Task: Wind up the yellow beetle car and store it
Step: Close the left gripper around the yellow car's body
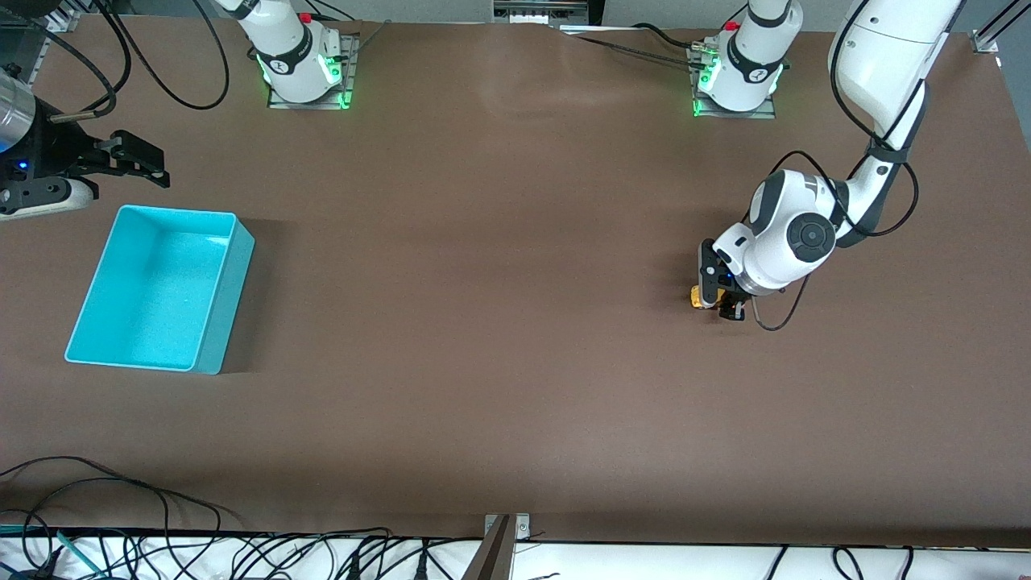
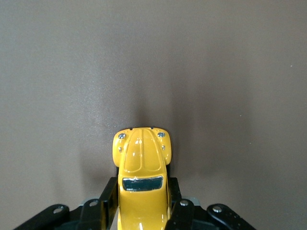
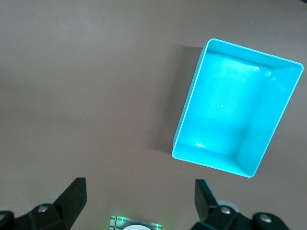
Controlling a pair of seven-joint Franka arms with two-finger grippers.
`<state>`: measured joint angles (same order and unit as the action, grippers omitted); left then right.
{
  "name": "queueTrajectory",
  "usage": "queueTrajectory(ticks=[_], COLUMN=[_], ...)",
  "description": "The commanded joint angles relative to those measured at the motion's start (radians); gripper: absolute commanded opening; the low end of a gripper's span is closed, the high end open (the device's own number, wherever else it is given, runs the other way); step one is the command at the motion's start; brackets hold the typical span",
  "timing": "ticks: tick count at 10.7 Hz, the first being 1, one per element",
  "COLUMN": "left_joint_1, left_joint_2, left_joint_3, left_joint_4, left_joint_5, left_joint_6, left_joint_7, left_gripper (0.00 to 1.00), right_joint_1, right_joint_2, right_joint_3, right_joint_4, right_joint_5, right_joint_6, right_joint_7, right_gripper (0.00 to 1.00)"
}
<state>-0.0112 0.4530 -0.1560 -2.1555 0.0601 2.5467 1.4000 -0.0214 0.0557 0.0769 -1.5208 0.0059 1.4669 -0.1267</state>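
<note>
Turquoise bin (image 1: 161, 290) with bare floor

Yellow beetle car (image 2: 141, 182) upright on brown table (image 2: 153, 62).

No readable text, labels, brands, numbers or signs on anything in view.

yellow beetle car (image 1: 697, 297) mostly hidden under left hand (image 1: 719, 304) in front view; its rear cut off in left wrist view
</note>
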Motion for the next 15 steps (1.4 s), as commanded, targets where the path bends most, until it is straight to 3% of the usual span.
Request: queueTrajectory(ticks=[1, 3, 8, 11, 15], left_joint_1=[0.007, 0.014, 0.144, 0.262, 0.332], left_joint_2=[0.000, 0.012, 0.036, 0.055, 0.067], left_joint_3=[0.001, 0.003, 0.009, 0.007, 0.007], left_joint_4=[0.002, 0.003, 0.032, 0.065, 0.068], left_joint_5=[0.018, 0.018, 0.018, 0.102, 0.121], left_joint_6=[-0.017, -0.019, -0.019, -0.017, -0.017], left_joint_7=[0.017, 0.020, 0.175, 0.209, 0.209], left_gripper=[0.05, 0.05, 0.05, 0.05, 0.05], right_joint_1=[-0.005, -0.005, -0.005, -0.005, -0.006], right_joint_2=[-0.008, -0.010, -0.010, -0.010, -0.010], right_joint_3=[0.001, 0.001, 0.001, 0.001, 0.001], right_joint_4=[-0.006, -0.006, -0.006, -0.006, -0.006], right_joint_5=[-0.011, -0.009, -0.009, -0.009, -0.009], right_joint_6=[-0.008, -0.008, -0.008, -0.008, -0.008], right_joint_7=[-0.016, -0.016, -0.016, -0.016, -0.016], right_gripper=[1.00, 1.00, 1.00, 1.00, 1.00])
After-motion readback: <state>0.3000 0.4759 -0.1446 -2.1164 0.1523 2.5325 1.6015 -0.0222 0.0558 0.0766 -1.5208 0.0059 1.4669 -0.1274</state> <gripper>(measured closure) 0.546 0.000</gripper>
